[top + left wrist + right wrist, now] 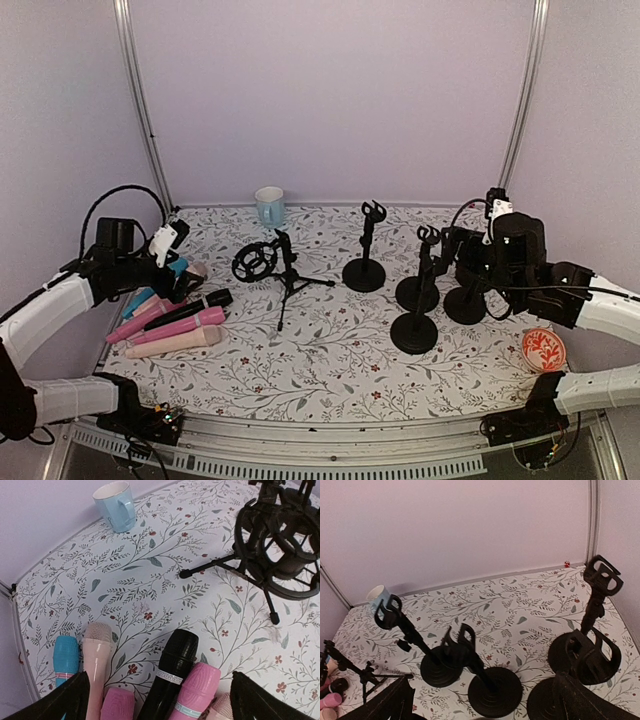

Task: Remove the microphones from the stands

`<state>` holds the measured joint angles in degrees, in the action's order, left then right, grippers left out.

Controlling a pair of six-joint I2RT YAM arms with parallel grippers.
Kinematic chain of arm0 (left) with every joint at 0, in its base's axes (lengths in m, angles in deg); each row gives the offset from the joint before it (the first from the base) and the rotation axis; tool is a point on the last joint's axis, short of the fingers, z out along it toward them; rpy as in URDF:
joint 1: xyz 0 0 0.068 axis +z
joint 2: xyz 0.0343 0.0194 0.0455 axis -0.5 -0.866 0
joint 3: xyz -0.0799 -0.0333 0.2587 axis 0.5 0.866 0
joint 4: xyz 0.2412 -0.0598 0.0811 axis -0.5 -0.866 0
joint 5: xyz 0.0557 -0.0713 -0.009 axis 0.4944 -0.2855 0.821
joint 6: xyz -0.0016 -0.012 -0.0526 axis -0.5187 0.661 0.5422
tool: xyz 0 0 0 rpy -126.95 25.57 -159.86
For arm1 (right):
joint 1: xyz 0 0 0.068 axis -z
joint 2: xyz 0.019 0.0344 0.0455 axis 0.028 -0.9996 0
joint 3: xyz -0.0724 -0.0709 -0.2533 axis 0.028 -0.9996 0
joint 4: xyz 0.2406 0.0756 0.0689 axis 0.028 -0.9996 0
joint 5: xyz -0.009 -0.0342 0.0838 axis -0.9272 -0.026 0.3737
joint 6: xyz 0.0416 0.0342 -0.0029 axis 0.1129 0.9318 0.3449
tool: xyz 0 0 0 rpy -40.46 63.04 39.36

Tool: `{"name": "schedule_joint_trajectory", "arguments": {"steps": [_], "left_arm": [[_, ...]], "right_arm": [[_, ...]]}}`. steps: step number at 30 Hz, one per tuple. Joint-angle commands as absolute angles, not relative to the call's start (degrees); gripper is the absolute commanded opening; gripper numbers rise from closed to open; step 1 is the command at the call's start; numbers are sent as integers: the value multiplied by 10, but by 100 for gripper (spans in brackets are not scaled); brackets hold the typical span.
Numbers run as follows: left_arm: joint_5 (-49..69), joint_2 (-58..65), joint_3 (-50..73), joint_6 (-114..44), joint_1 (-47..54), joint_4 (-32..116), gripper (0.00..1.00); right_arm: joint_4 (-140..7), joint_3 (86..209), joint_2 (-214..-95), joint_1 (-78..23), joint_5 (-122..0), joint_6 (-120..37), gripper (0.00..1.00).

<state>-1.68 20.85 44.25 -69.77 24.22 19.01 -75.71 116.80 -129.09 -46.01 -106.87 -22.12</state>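
Note:
Several microphones lie in a pile at the table's left: a black one (190, 308) (172, 672), magenta ones (180, 327) (197, 692), a pale pink one (96, 655) and a blue one (66, 660). My left gripper (185, 278) (160, 702) hovers open just above their heads, holding nothing. A tripod stand with a round shock mount (262, 262) (280, 545) stands to their right with no microphone in it. Several round-base stands (363, 272) (495, 690) stand mid-right, their clips holding nothing. My right gripper (462, 262) (482, 707) is open above them.
A pale blue mug (268, 206) (117, 499) (377, 596) stands at the back wall. A red patterned disc (543, 349) lies at the front right. More black stands (597, 580) crowd the right side under my right arm.

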Motion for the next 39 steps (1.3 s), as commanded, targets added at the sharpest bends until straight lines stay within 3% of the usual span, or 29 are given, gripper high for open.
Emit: {"name": "schedule_joint_trajectory", "arguments": {"steps": [1, 7, 13, 19, 29, 39], "left_arm": [[-15, 214, 498, -666, 255, 329, 99], [-8, 203, 564, -638, 260, 460, 99], [0, 186, 607, -620, 270, 554, 99], [5, 160, 636, -587, 275, 637, 99], [-7, 66, 636, -565, 296, 720, 99], [77, 14, 659, -558, 309, 915, 99]], "right_arm": [[-775, 1104, -1233, -438, -1110, -190, 99], [-799, 1032, -1160, -433, -1102, -153, 99], [-754, 970, -1209, -426, -1136, -156, 99], [-557, 915, -1261, -409, -1180, -294, 99], [-351, 870, -1278, -255, -1108, -437, 99], [-151, 775, -1311, -152, -1015, -457, 99]]}}
